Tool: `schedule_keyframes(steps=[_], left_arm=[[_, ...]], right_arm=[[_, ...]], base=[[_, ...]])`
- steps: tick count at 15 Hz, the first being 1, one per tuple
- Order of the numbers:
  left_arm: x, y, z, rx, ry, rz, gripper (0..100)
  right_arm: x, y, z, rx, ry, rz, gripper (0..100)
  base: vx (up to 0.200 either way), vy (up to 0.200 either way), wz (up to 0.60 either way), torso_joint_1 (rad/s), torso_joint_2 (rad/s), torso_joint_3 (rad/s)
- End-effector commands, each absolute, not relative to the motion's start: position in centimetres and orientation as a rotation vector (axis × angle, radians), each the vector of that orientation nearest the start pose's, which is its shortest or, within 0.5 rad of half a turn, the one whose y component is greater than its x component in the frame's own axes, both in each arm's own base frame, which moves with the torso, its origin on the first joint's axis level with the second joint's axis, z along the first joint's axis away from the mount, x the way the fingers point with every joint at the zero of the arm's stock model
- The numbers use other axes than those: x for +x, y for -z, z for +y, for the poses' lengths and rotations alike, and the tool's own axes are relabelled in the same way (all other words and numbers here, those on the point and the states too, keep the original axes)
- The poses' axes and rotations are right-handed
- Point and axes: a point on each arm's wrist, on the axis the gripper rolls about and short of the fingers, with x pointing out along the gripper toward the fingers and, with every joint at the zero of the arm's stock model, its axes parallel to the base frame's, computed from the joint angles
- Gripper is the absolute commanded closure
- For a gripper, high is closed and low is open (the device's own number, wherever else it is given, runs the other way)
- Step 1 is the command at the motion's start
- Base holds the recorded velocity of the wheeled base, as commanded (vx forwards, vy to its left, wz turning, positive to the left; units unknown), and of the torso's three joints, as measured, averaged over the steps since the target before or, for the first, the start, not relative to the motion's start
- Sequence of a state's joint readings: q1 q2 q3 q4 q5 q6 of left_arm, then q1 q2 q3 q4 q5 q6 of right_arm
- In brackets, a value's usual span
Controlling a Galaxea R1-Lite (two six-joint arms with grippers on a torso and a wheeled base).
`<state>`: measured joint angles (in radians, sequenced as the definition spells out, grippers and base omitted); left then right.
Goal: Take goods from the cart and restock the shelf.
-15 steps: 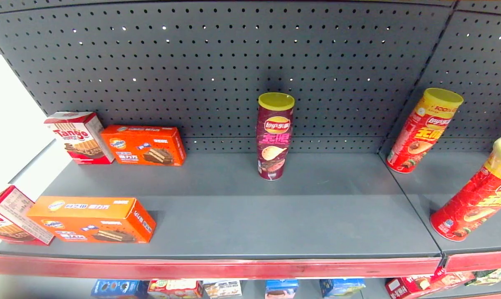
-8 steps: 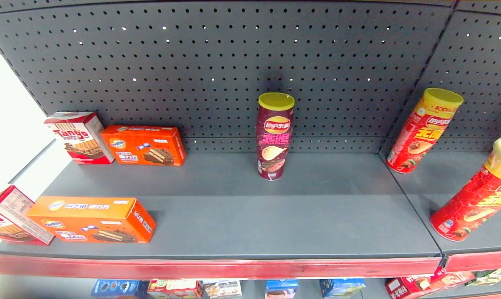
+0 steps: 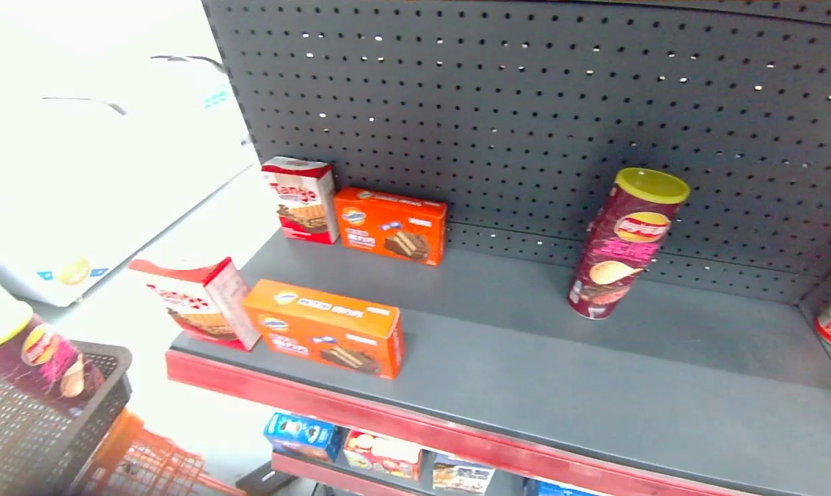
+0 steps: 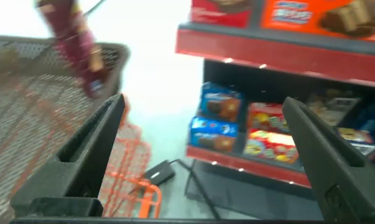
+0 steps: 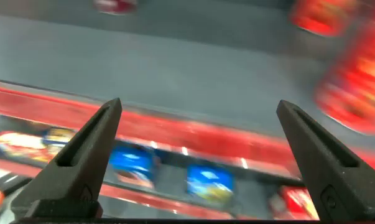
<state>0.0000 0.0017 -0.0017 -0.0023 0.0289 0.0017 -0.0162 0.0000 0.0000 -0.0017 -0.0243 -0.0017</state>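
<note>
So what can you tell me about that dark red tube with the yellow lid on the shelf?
The tube is a tall round snack can, dark red, seemingly cardboard, with a crisp pictured on its front. A yellow lid closes its top. It stands on its base near the rear of the grey shelf, before the holed back panel, touching nothing else.

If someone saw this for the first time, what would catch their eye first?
Probably the tall purple chip can with its yellow lid, standing alone toward the back right of the grey shelf. Next come the front orange box near the shelf's left front edge and the back orange box against the pegboard. A second purple can sticks up from the black basket at lower left.
</note>
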Motion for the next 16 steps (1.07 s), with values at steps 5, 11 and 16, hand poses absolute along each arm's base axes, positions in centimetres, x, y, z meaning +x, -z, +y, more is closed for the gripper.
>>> schedule_keyframes(steps=[5, 11, 16], left_arm=[[-2.3, -7.6, 0.1, 0.002, -0.029, -0.002, 0], [-2.3, -7.6, 0.1, 0.006, -0.023, -0.001, 0], [-2.7, -9.1, 0.0, 0.038, -0.015, -0.049, 0]], right_arm=[[-2.3, -7.6, 0.0, -0.002, 0.041, -0.003, 0], [-2.3, -7.6, 0.0, -0.002, 0.041, -0.003, 0], [-2.3, -7.6, 0.0, -0.002, 0.041, -0.003, 0]], base=[[0.0, 0.0, 0.48, 0.001, 0.0, 0.001], [0.0, 0.0, 0.0, 0.0, 0.0, 0.0], [0.0, 0.0, 0.0, 0.0, 0.0, 0.0]])
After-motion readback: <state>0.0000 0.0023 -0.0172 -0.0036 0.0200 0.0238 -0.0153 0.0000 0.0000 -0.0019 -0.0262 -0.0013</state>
